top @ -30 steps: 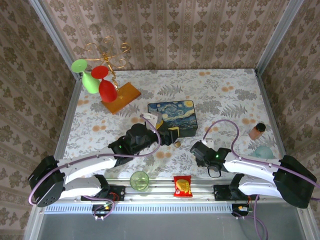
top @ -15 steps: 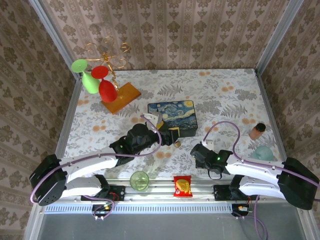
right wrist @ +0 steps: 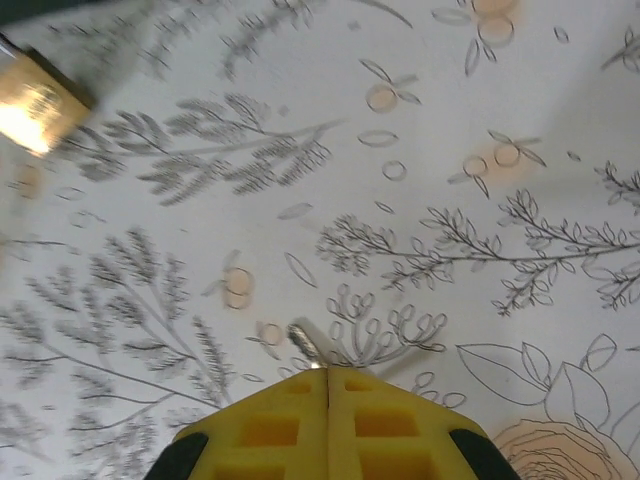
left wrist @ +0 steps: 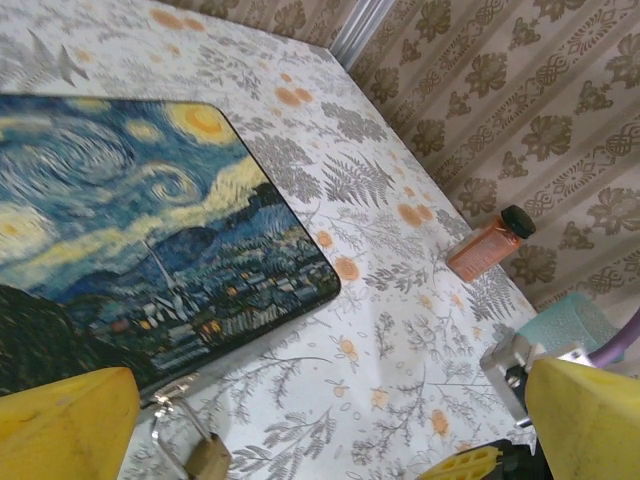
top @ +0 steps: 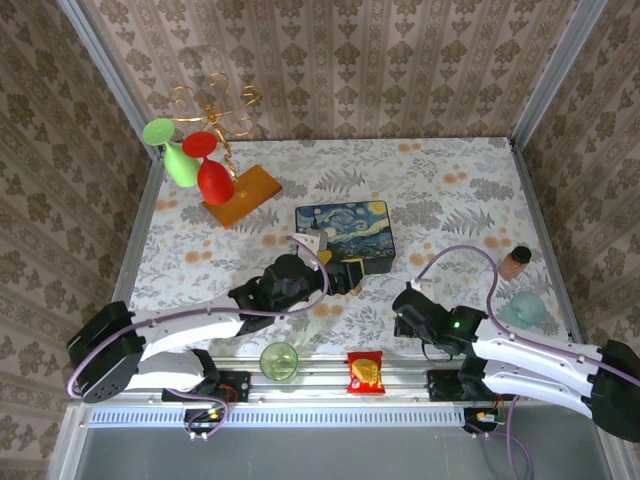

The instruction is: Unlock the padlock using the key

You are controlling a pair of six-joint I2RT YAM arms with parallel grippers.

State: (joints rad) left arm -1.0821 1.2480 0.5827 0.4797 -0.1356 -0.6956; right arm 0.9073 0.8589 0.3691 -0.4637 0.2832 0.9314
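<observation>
Zero gap between the yellow fingers [right wrist: 260, 430] of the right gripper [right wrist: 328, 372], pressed flat together. Pinched at their very tip: the key [right wrist: 302, 342], a thin silvery sliver poking out low over the flowered tablecloth [right wrist: 480, 330]; contact with the cloth not clear. Up and left of it in the right wrist view, well apart from the key: the padlock [right wrist: 30, 105], a blurred brass-gold block.

Spread to full width on the left gripper [left wrist: 325, 400], with nothing gripped between its two yellow pads [left wrist: 60, 425]. Just beside the pad at the lower left of the left wrist view, the padlock again, brass body on the cloth, thin shackle reaching up to the metal clasp [left wrist: 170, 392] at the near edge of the painted box [left wrist: 130, 230]. Threaded through that clasp or not: cannot tell. Box lid down, swirling night sky on top.

Farther out on the cloth: an orange bottle [left wrist: 490, 245] with a dark cap and a pale teal thing [left wrist: 570, 325] near it. At the table's near rail, seen from above: a green cup [top: 279, 360] and a red snack packet [top: 365, 372].
</observation>
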